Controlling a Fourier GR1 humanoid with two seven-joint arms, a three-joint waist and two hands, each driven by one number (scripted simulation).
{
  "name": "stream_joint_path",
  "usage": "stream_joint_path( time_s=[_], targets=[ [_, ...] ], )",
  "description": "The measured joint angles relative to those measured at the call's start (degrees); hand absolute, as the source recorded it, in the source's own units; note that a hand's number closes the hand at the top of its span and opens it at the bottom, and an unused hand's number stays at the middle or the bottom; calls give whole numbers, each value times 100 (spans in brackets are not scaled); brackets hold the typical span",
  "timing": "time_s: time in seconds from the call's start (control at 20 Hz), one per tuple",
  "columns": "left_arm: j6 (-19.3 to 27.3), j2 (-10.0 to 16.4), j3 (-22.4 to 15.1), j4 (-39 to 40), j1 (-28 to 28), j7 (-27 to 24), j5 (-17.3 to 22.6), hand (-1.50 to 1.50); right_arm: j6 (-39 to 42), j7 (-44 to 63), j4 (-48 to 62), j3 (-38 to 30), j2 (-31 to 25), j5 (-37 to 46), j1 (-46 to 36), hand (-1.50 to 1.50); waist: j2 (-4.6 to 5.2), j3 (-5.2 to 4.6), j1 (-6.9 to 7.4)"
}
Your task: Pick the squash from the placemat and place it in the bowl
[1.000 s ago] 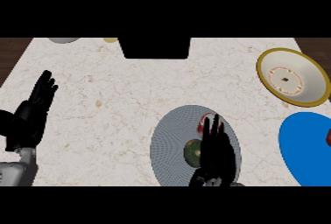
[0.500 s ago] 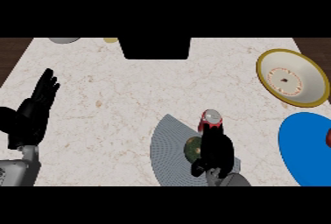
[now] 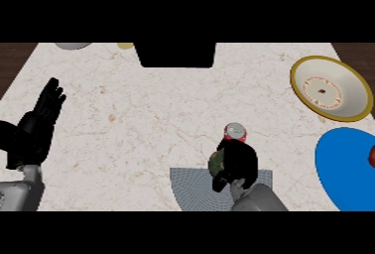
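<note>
Right hand (image 3: 237,163) curled round the squash (image 3: 215,162) at the placemat's (image 3: 194,189) far edge on the marbled counter (image 3: 147,114); left hand (image 3: 36,126) rests open.

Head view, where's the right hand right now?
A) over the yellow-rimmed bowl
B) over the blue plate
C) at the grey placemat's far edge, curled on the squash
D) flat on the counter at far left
C: the right hand is curled round the squash at the far edge of the placemat, while the bowl sits apart at upper right.
</note>
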Motion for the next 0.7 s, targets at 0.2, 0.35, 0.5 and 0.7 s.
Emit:
stream_joint_path(
  time_s=[0.2,0.35,0.5,0.7],
  targets=[
    [-59,-55,79,0,28,-13,-56,0,-217,-317,152,-11,-68,138,-18,150,0,9,-4],
    [-71,-72,58,-42,84,-40,-77,0,122,-1462,-18,135,-691,-150,10,150,21,29,20],
    [-80,-89,50,-46,35,-33,-67,0,502,-2773,-186,457,-1392,-327,-38,150,53,44,66],
    [-103,-63,99,-37,82,-76,-59,0,565,-4612,-336,349,-2548,-613,-72,150,82,56,27]
  ],
)
